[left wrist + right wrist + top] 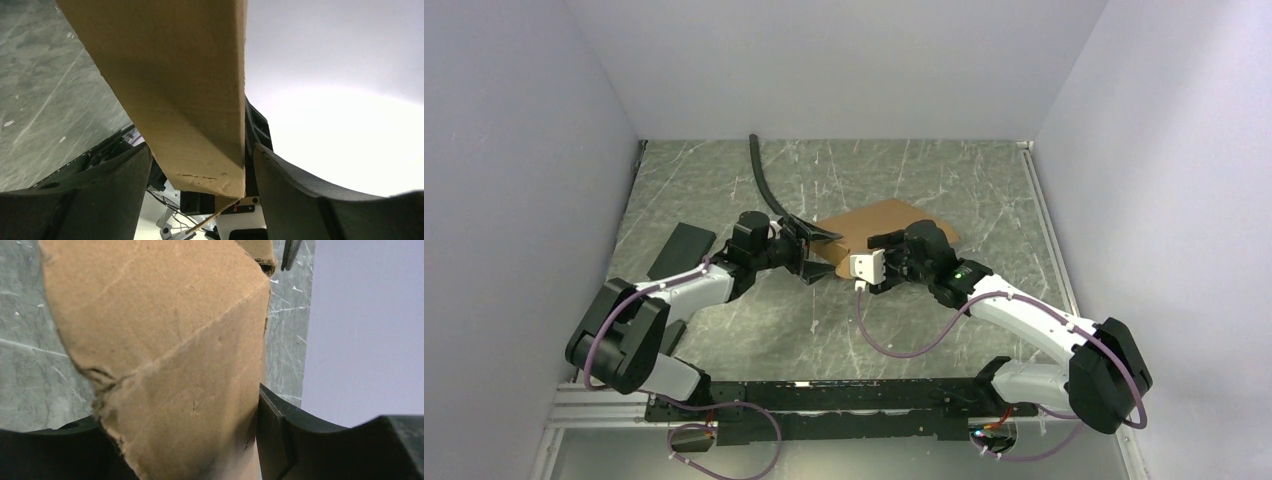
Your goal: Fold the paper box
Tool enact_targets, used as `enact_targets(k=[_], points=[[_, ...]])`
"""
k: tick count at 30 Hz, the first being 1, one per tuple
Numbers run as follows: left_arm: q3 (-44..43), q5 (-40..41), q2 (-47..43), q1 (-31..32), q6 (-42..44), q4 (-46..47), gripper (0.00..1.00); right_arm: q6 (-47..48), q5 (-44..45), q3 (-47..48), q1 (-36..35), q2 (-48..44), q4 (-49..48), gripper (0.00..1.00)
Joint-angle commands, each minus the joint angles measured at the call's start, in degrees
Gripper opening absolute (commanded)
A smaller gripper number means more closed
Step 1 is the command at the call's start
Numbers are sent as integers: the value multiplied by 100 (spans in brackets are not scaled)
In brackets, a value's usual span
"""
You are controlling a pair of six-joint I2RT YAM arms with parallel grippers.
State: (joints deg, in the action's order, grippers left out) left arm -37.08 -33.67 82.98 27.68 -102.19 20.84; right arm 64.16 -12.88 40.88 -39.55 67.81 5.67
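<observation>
The paper box [879, 222], plain brown corrugated cardboard and partly folded up, lies mid-way across the grey marbled surface [964, 180]. One flap is straddled by the left hand [809, 262], whose fingers are apart. A creased flap is enclosed by the right hand [892, 248]; clamping cannot be confirmed. Folding is judged well under way: walls are formed.

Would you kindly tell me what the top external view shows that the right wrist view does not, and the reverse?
Only the top external view: both arms, a black hose and a flat black rectangular piece. Only the right wrist view: close-up creases and a ragged edge on the brown corrugated cardboard box. Both: that cardboard, both grippers and the grey marbled table.
</observation>
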Motion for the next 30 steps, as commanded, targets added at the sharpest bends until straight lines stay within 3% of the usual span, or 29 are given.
enact_targets(k=[1, 6, 11, 16, 21, 28, 30], points=[[171, -100, -362, -55, 38, 420, 80, -504, -267, 211, 68, -111, -25, 57], [305, -102, -821, -228, 559, 145, 83, -1029, -686, 510, 356, -206, 246, 55], [265, 50, -1769, -614, 1817, -542, 85, -1621, -1241, 911, 771, -263, 598, 55], [-51, 973, -3085, -797, 3581, -1755, 90, -2544, -1587, 1487, 1132, -235, 907, 54], [-137, 1326, -3658, -808, 4369, -2438, 92, -4245, -2319, 2261, 1823, 107, 1043, 52], [506, 1154, -3814, -808, 4377, -1809, 92, -7325, -3737, 2690, 2994, 985, 557, 50], [808, 1026, -3837, -810, 4271, -1407, 92, -8711, -4257, 2447, 3405, 1385, -158, 50]])
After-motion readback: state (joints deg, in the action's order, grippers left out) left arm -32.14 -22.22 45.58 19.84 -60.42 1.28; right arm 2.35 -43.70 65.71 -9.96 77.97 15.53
